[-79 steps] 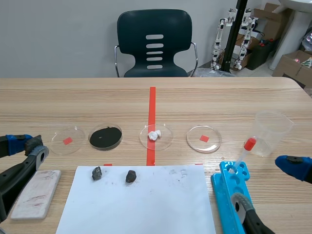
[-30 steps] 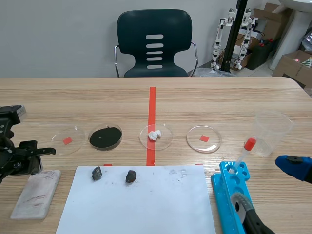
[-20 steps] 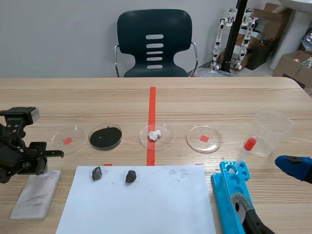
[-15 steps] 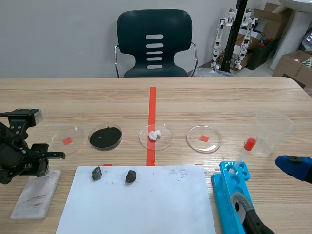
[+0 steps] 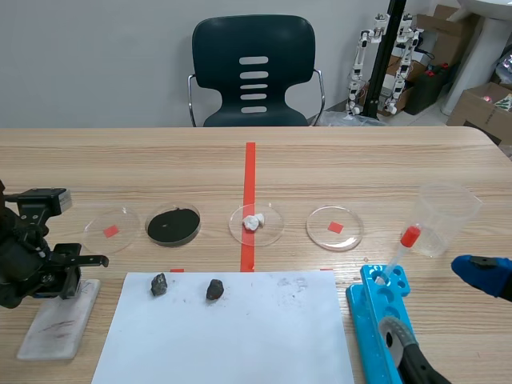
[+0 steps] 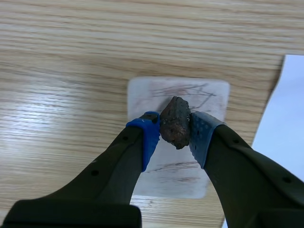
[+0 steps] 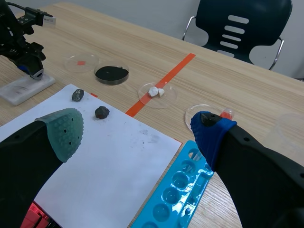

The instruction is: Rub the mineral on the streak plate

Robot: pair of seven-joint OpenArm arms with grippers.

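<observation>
Fingers [image 6: 148, 138] of left gripper [image 6: 175, 127] are clamping a rough brown mineral chunk [image 6: 175, 118] over a white rectangular streak plate [image 6: 154, 97]; right gripper [image 7: 138, 129] is gaping.

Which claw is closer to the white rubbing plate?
Left. The left claw holds the mineral over the streak plate; the right claw sits open far off, beside the blue tray.

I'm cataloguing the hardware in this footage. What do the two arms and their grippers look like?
Both arms are black. The left gripper has thick fingers tipped with blue dotted pads. The right gripper has one grey-green dotted pad and one blue. The left arm carries a boxy black module with a white label.
</observation>
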